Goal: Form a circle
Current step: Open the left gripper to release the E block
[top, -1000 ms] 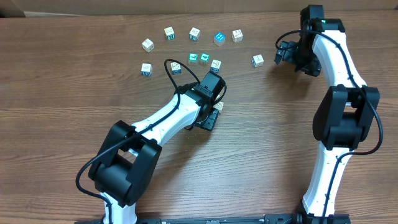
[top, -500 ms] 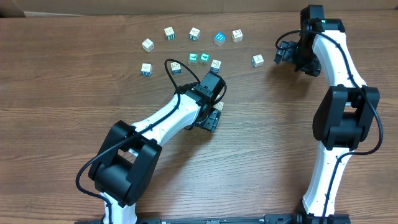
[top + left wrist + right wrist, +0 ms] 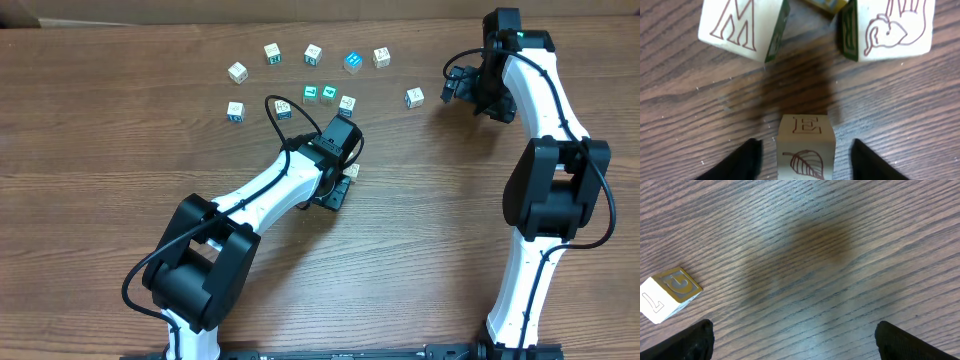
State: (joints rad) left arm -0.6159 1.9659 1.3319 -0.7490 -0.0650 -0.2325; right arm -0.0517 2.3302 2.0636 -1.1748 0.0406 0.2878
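Observation:
Several small whitish letter cubes lie in a loose arc across the far side of the table, among them one at the left (image 3: pixel 237 71) and one at the right (image 3: pixel 414 97). A solid bright-blue cube (image 3: pixel 352 61) sits in the top row. My left gripper (image 3: pixel 345 178) is low over a single cube (image 3: pixel 352 171). In the left wrist view this E-and-leaf cube (image 3: pixel 806 145) stands between my left gripper's (image 3: pixel 807 162) open fingers (image 3: pixel 747 160), with a gap on each side. My right gripper (image 3: pixel 455 85) is open over bare wood (image 3: pixel 800 345).
Just ahead of the left gripper are an M cube (image 3: pixel 742 25) and a cube with an elephant drawing (image 3: pixel 887 25), a gap between them. A cube with a 7 (image 3: pixel 670 292) lies left of the right gripper. The wooden table (image 3: pixel 450 230) carries both arms.

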